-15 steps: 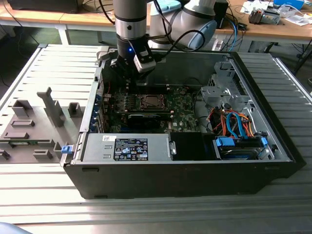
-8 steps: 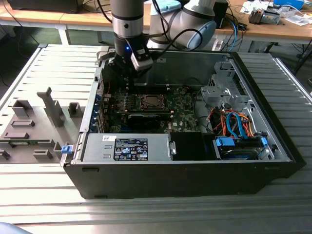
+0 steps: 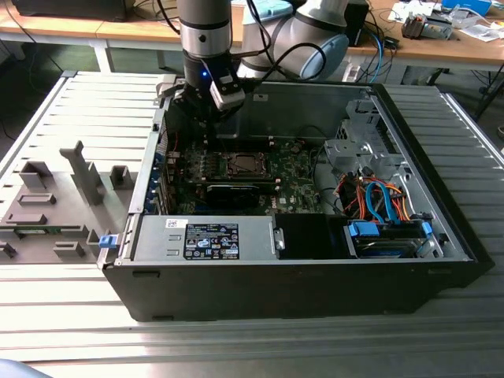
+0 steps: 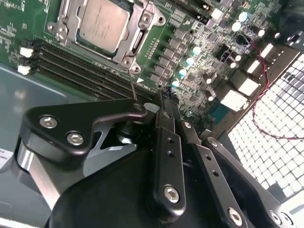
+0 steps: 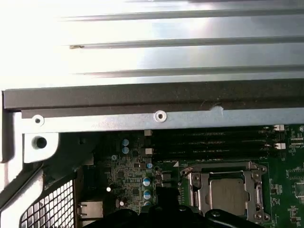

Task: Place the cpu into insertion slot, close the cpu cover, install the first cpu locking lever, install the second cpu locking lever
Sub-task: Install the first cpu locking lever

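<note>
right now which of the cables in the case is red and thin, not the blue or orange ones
The thin red wire looping over the perforated case wall in the second wrist view. The blue cables and orange cables lie by the drive bay.

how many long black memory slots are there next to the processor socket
4: the long black memory slots lie parallel, side by side, between the silvery metal cpu cover and the grey case wall. Their far ends are in frame in the first wrist view.

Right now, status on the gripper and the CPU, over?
Gripper inside the case, beside the socket, holding nothing seen. CPU seated, cover down over it. A thin lever sticks out toward the gripper.
</note>
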`<action>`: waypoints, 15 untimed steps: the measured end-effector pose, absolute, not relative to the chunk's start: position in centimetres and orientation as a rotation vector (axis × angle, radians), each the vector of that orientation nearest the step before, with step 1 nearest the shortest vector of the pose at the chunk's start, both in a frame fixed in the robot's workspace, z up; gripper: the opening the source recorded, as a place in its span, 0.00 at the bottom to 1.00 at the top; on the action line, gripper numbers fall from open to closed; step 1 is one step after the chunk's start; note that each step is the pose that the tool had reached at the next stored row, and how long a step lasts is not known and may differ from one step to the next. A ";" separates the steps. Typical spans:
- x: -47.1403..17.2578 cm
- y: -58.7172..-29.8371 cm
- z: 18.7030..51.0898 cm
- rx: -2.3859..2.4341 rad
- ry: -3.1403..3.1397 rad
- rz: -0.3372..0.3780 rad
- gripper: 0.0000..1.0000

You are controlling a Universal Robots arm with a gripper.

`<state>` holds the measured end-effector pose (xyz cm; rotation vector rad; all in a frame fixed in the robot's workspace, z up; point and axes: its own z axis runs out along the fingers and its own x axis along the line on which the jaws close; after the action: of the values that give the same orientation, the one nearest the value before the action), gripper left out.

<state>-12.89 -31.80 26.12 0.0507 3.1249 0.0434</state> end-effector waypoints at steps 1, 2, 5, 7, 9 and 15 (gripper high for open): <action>-12.9 -31.7 26.1 0.042 3.125 0.045 0.11; -12.9 -31.6 26.1 0.028 3.125 0.047 0.11; -12.9 -31.3 26.1 -0.004 3.126 0.053 0.11; -12.9 -31.2 26.1 -0.009 3.126 0.056 0.11; -12.7 -31.0 26.1 -0.011 3.126 0.057 0.11; -12.2 -31.0 26.0 -0.013 3.126 0.057 0.11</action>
<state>-12.17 -31.04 26.05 -0.0130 3.1258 0.0571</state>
